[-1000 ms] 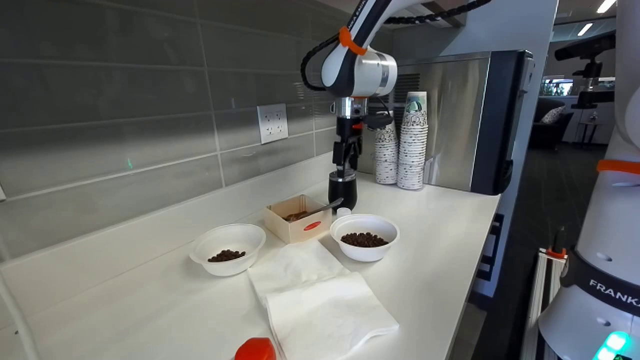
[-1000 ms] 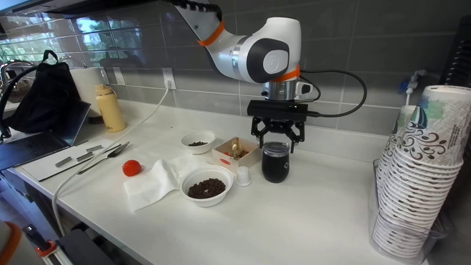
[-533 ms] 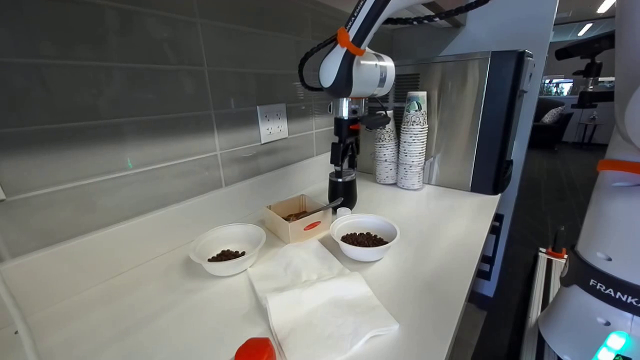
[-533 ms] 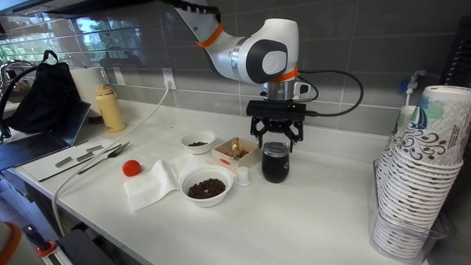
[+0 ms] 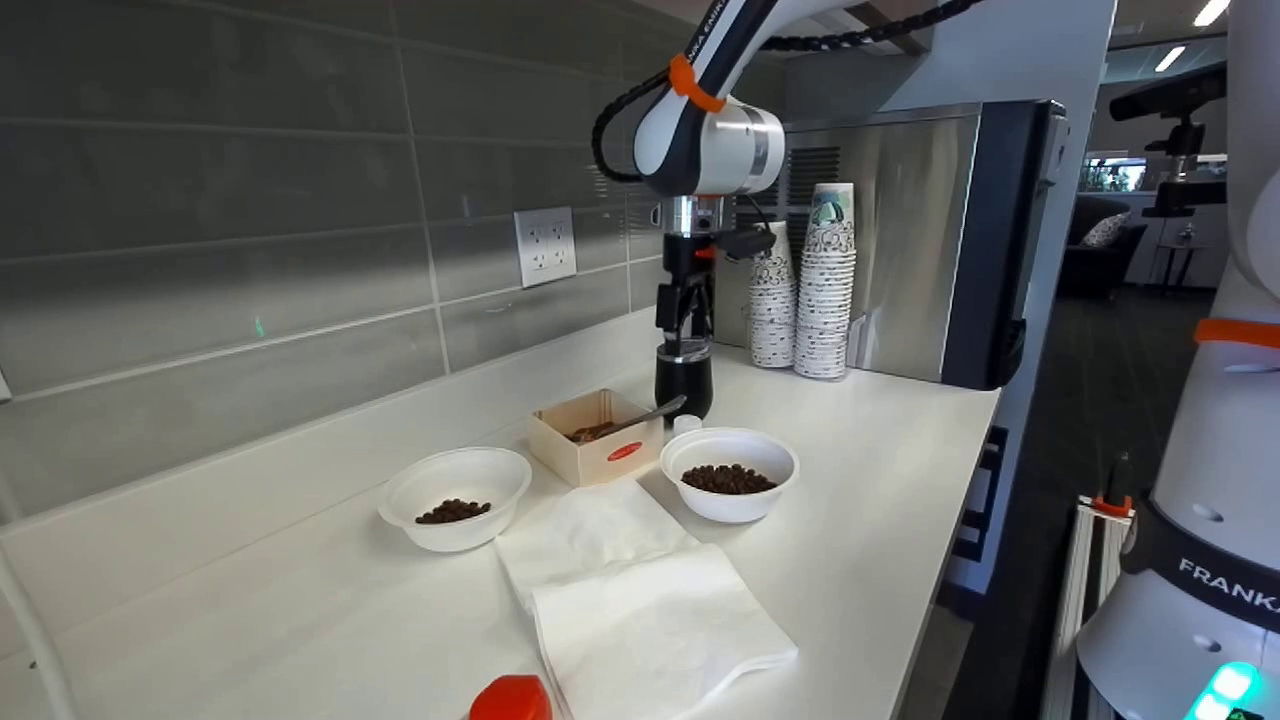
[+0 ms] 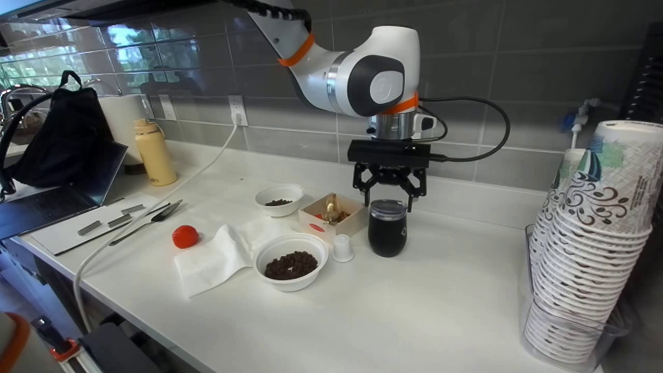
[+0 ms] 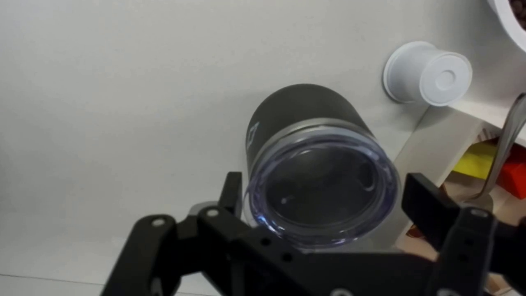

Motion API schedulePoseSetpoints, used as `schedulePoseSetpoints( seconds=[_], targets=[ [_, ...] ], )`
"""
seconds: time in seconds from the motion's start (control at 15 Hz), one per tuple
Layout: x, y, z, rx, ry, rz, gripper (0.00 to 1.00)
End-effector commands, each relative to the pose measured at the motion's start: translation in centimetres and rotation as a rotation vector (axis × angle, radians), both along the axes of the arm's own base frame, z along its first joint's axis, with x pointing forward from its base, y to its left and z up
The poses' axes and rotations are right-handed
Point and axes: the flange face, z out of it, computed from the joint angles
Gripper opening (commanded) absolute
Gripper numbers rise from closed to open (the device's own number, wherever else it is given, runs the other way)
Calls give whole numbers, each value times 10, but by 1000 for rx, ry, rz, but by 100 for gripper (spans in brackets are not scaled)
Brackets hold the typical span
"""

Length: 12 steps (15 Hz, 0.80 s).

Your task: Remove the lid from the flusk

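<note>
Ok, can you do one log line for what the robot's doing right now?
flask: upright on counter | lid: on flask | jaws: open, either side of lid | status: lid not yet removed

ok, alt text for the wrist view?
Black flask with its clear lid on, seen from above, the claw open, jaws on either side of the lid. To the right: a small upturned white cup, a box with a spoon in it and, at the top corner, part of a white bowl.
</note>
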Motion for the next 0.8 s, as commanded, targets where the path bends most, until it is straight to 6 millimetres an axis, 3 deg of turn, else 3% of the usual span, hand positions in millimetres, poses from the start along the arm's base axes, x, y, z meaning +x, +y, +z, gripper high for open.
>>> schedulePoseSetpoints(
  seconds=[0.0, 0.2, 0.33, 0.4, 0.73],
  targets=[
    [6, -4, 1, -13, 0, 4, 100],
    [6, -4, 0, -14, 0, 5, 100],
    [6, -4, 0, -15, 0, 8, 74],
    [7, -4, 0, -14, 0, 10, 66],
    [5, -3, 1, -12, 1, 18, 66]
  ],
)
